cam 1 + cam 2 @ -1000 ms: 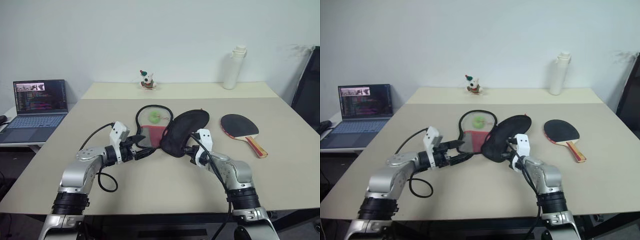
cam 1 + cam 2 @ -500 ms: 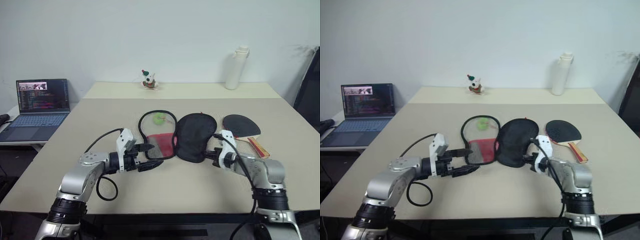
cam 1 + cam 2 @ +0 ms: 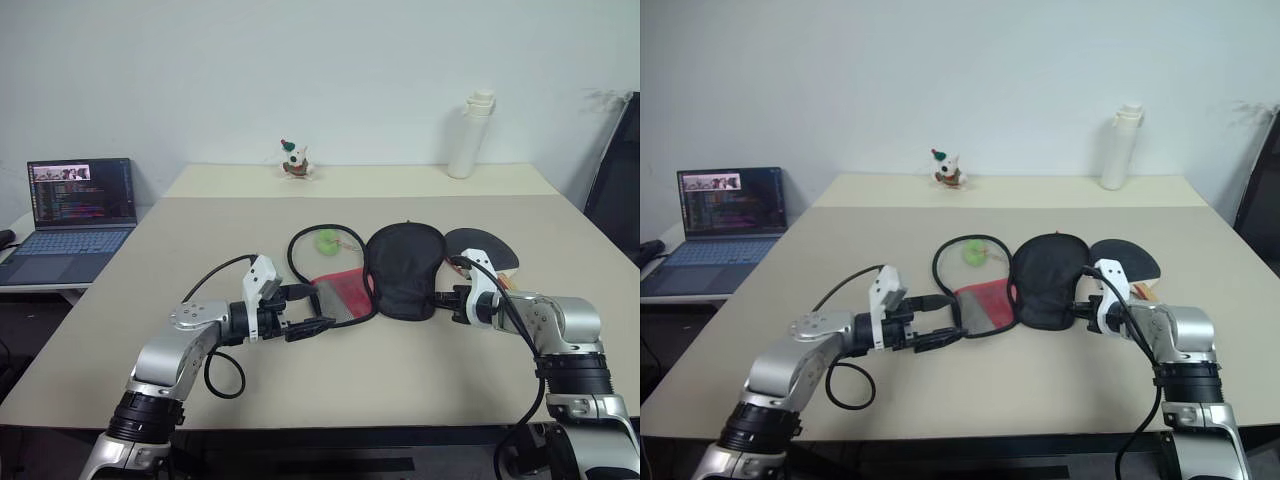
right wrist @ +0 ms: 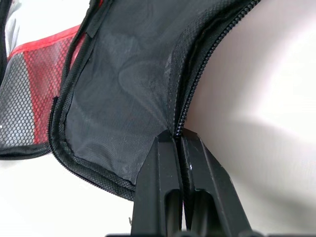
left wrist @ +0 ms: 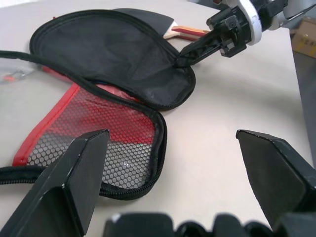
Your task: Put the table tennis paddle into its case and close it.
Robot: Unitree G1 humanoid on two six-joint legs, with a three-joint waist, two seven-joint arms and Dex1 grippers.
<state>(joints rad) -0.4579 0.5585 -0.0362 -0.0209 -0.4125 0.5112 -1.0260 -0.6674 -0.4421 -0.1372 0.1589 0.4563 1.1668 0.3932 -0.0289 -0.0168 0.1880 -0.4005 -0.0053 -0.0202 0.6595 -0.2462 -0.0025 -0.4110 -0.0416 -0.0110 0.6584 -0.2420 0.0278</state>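
While its two black fingers are pressed together on the zipper edge of the case [image 3: 404, 268], the right gripper [image 3: 447, 297] is held low at the case's right side. The case is spread open flat on the table [image 3: 300, 380], black lining up, red mesh beside it. Just beyond the case's right edge, the table tennis paddle [image 3: 487, 248] is partly hidden. The left gripper [image 3: 318, 310], fingers spread wide, is seen touching nothing, near the mesh.

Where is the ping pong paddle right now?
The table tennis paddle lies on the table's right side, partly behind the case's black flap.
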